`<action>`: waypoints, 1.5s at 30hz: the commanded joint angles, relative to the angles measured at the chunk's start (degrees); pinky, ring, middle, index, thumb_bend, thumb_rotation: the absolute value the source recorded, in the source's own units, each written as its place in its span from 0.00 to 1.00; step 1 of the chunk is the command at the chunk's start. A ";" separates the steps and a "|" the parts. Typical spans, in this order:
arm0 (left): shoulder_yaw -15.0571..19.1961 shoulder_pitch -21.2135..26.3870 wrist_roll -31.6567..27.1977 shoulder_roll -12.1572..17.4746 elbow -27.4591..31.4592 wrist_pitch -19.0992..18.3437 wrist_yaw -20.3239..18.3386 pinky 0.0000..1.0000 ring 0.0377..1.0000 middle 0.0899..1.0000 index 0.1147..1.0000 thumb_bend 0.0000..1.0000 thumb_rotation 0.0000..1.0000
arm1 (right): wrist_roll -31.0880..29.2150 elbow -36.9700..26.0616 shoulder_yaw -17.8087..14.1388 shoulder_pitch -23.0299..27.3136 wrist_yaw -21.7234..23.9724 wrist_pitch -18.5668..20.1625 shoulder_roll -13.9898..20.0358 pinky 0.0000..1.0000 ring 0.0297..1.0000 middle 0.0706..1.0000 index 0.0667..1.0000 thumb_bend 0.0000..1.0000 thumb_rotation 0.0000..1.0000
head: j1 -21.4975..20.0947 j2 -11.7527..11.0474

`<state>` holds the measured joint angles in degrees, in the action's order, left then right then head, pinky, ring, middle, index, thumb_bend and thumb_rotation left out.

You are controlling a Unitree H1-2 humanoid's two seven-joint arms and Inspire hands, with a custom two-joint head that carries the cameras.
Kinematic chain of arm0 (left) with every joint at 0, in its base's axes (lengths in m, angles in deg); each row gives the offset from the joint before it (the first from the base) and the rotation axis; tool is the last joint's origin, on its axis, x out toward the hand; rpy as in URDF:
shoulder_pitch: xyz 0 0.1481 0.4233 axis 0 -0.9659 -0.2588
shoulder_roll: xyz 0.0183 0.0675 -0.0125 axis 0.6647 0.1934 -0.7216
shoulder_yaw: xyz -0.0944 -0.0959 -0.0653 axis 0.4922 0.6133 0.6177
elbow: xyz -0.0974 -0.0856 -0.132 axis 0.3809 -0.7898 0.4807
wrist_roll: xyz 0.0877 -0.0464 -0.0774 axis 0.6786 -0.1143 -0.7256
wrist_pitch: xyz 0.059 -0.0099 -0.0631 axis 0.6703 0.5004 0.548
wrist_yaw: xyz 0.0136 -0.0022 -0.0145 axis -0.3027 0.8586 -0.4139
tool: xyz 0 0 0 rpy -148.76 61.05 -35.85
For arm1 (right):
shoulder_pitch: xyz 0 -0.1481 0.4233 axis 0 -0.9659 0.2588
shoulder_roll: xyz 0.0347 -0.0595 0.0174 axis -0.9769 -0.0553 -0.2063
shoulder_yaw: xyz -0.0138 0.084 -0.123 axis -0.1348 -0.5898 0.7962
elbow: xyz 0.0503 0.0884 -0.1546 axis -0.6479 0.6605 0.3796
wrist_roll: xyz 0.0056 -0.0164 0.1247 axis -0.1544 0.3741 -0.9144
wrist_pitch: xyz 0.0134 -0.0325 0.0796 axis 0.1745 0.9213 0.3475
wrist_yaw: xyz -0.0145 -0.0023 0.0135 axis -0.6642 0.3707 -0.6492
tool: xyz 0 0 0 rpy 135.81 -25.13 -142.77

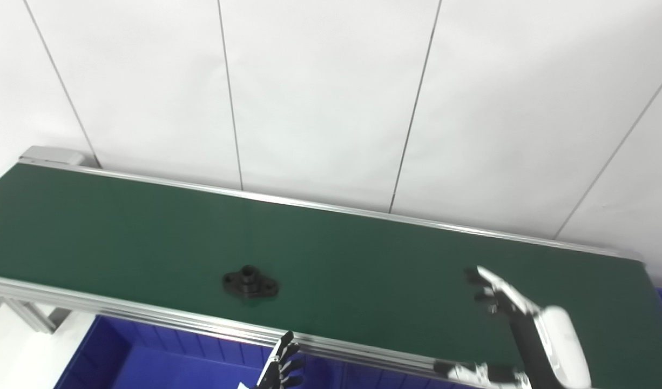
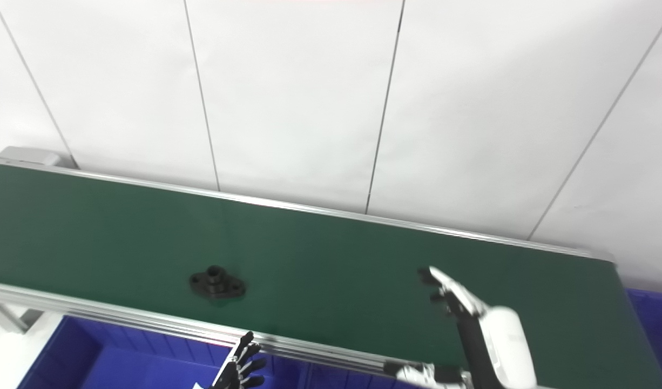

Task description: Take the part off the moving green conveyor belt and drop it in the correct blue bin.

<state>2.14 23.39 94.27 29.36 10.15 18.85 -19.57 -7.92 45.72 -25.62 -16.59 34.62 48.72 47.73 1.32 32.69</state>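
At your far left a deep blue plastic bin (image 1: 147, 362) sits below the long green conveyor belt (image 1: 363, 259). The small black flanged part (image 1: 250, 283) lies on the belt near its front rail, untouched. Your left hand (image 1: 281, 368) pokes up beneath it, fingers spread, empty. Well right, your right hand (image 1: 504, 302) hovers over the belt, fingers apart, holding nothing.

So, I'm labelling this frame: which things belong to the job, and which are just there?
Job: black part, green conveyor belt, blue bin, right hand open over the belt, left hand low by the rail.
Just there: white wall panels.
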 commanded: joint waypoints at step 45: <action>-3.51 -2.57 -0.46 -3.33 5.61 0.16 1.24 0.82 0.84 0.90 0.98 0.72 0.71 | 17.64 44.44 23.07 33.45 0.82 13.91 -13.38 0.21 0.26 0.34 0.66 0.83 0.25 | 2.21 3.78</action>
<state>0.27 21.66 93.37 28.57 13.83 18.24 -19.14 10.57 90.33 -2.49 14.47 37.14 60.88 35.29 3.51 36.47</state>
